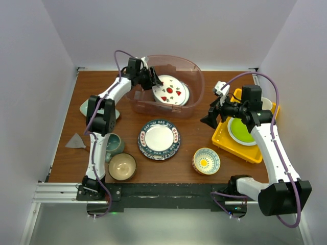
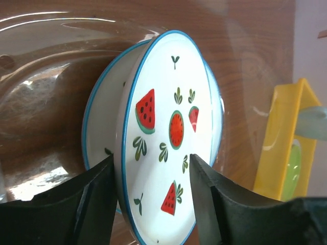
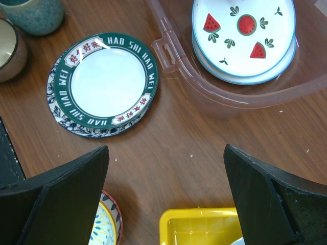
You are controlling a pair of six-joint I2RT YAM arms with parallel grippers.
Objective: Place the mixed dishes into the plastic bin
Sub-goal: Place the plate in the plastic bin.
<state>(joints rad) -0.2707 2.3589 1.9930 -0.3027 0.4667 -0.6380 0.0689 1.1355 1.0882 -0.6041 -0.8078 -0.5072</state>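
The plastic bin (image 1: 198, 76) stands at the back centre. Inside it a white plate with watermelon marks (image 1: 168, 91) leans on another blue-rimmed plate (image 2: 99, 122). My left gripper (image 1: 152, 79) reaches into the bin, open, its jaws straddling the watermelon plate's (image 2: 168, 127) near rim with a gap on the face side. My right gripper (image 1: 209, 116) hovers open and holds nothing, over bare table between the bin (image 3: 204, 87) and the yellow tray. On the table sit a green-rimmed plate (image 1: 158, 139) stacked on a blue-patterned one, a tan bowl (image 1: 122, 166), a teal mug (image 1: 113, 144), a patterned bowl (image 1: 206, 161) and a mint dish (image 1: 83, 107).
A yellow tray (image 1: 227, 140) at the right holds a lime-green plate (image 1: 240, 131) and lies under the right arm. A grey triangular piece (image 1: 75, 141) lies at the left edge. White walls close in the table on three sides.
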